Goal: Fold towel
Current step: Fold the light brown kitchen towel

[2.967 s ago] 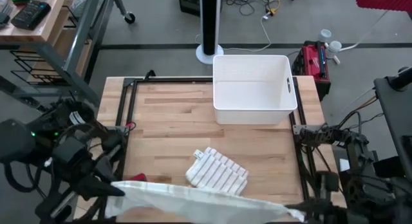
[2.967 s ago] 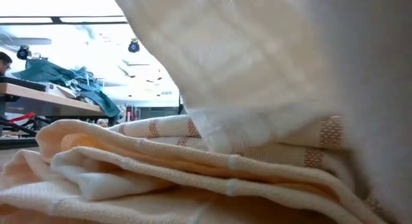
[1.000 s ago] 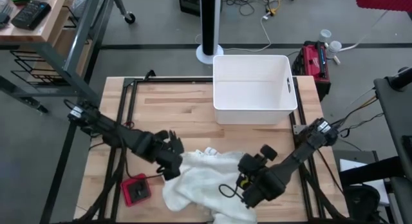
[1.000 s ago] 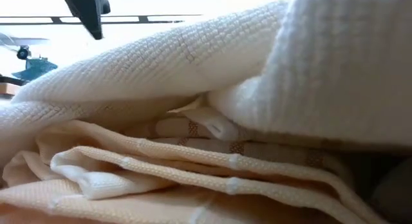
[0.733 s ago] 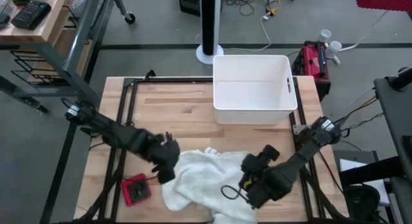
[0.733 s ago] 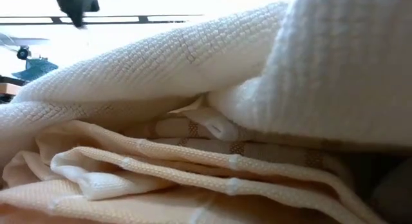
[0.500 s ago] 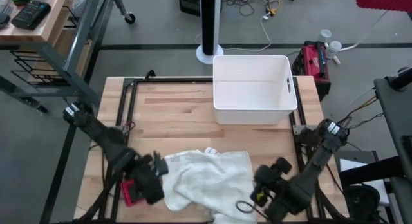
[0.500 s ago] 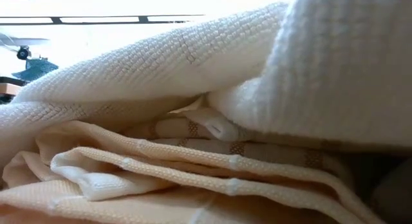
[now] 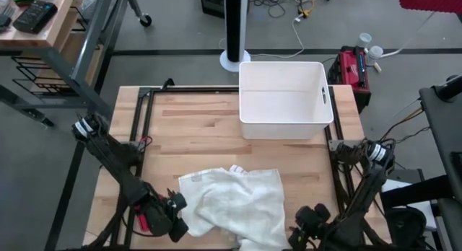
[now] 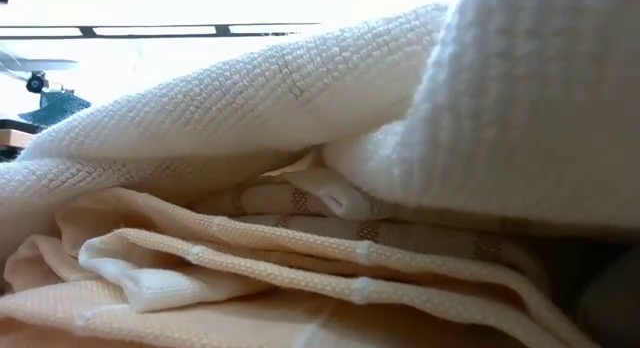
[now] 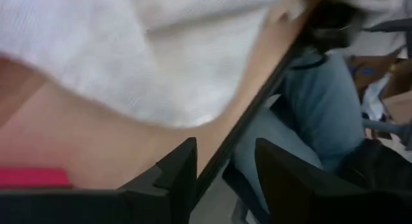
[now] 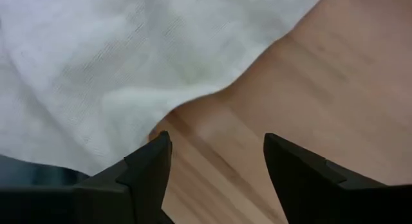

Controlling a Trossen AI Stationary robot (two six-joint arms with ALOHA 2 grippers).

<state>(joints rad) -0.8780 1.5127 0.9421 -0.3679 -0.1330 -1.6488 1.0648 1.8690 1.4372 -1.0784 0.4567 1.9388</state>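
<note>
1. towel (image 9: 234, 200) lies rumpled on the surface (image 9: 195, 128), near front edge, spread over a folded pile; white bin (image 9: 285, 99) well apart at back.
2. left end effector (image 9: 173, 218) sits by towel's left edge, fingers apart, holding nothing.
3. right end effector (image 9: 307, 222) by right edge, wide open, empty.
4. tip: pinch both corners cleanly, one layer only, lift evenly & keep cloth taut.
</note>
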